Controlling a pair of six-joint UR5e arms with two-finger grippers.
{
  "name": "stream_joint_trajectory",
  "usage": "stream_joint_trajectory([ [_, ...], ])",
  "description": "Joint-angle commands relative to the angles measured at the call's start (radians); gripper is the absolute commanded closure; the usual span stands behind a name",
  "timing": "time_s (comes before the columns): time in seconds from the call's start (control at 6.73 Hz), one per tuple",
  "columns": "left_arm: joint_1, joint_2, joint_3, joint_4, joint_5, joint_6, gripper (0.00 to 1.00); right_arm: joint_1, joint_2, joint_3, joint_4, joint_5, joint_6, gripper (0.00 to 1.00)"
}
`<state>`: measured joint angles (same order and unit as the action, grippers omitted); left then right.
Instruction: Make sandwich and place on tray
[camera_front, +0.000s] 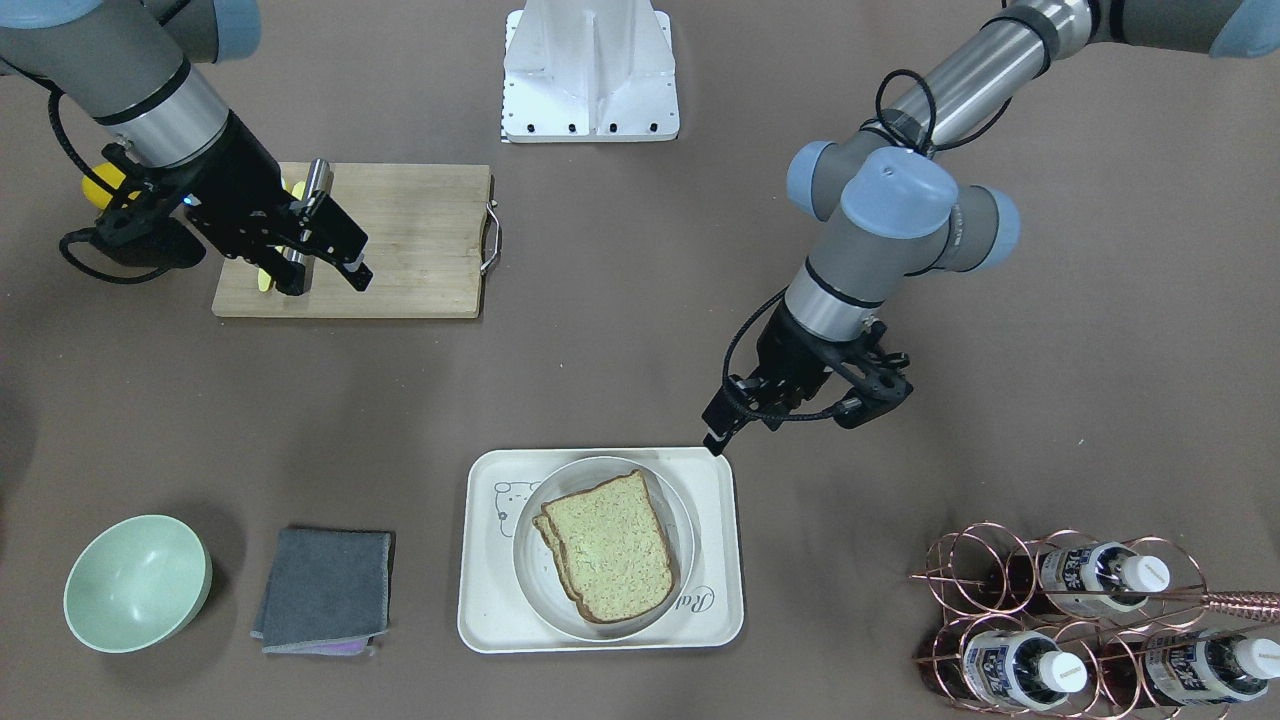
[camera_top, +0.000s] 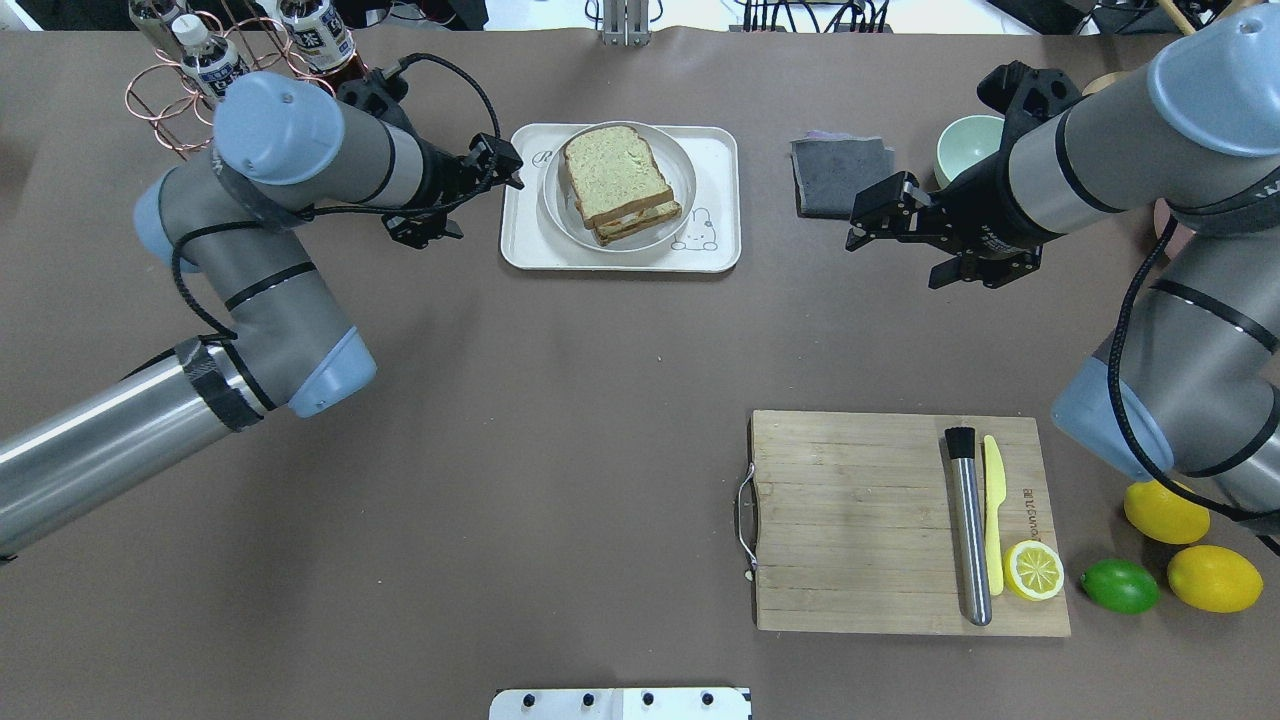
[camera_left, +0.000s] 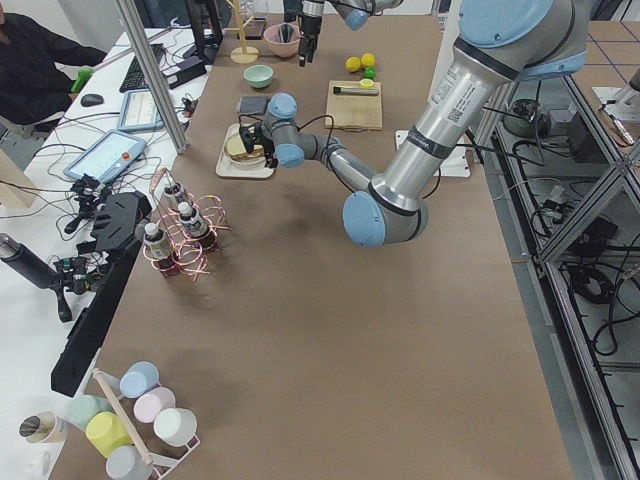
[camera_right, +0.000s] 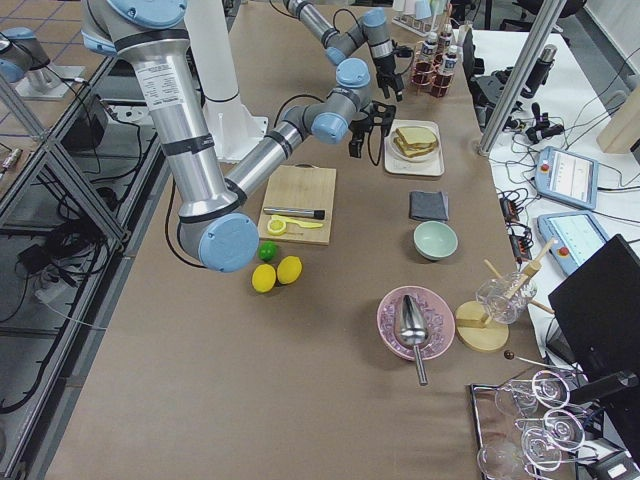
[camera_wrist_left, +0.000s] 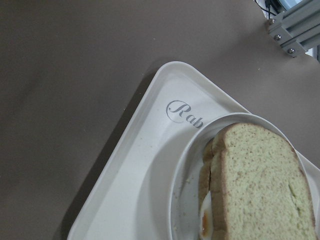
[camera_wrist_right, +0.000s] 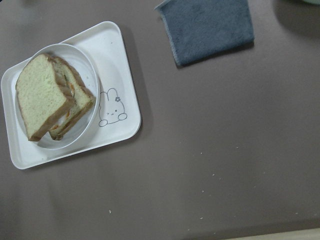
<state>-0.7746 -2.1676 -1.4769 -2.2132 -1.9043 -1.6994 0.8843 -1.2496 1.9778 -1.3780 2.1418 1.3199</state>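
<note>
The sandwich (camera_front: 610, 545) of two tan speckled bread slices lies on a small round pale plate (camera_front: 525, 572). A bit of white and orange egg shows between the slices in the right wrist view (camera_wrist_right: 70, 92). The plate stands on the cream tray (camera_front: 490, 610), also seen in the overhead view (camera_top: 715, 160). My left gripper (camera_top: 505, 168) hovers just off the tray's corner, apart from it, and looks open and empty. My right gripper (camera_top: 872, 215) is open and empty, in the air between the tray and the cutting board.
A wooden cutting board (camera_top: 850, 520) holds a steel muddler (camera_top: 968, 525), a yellow knife (camera_top: 992, 510) and a lemon half (camera_top: 1035, 570). Lemons (camera_top: 1160, 510) and a lime (camera_top: 1120, 585) lie beside it. A grey cloth (camera_top: 840, 175), a green bowl (camera_top: 965, 145) and a copper bottle rack (camera_top: 200, 70) flank the tray.
</note>
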Motion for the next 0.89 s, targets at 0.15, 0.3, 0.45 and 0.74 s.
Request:
stream_joint_trajectory([
  [0.15,-0.046,0.203,-0.236,0.075,-0.019,0.126,0.02,0.111,-0.017,0.003,-0.319,-0.005,-0.409,0.00],
  [0.3,-0.063,0.266,-0.322,0.163,-0.019,0.249,0.02,0.148,-0.057,0.004,-0.382,-0.013,-0.536,0.00],
  [0.45,-0.110,0.334,-0.408,0.235,-0.021,0.371,0.02,0.198,-0.133,0.009,-0.385,-0.010,-0.673,0.00],
  [0.74,-0.277,0.455,-0.448,0.326,-0.124,0.702,0.02,0.348,-0.227,-0.042,-0.386,0.003,-0.992,0.00],
])
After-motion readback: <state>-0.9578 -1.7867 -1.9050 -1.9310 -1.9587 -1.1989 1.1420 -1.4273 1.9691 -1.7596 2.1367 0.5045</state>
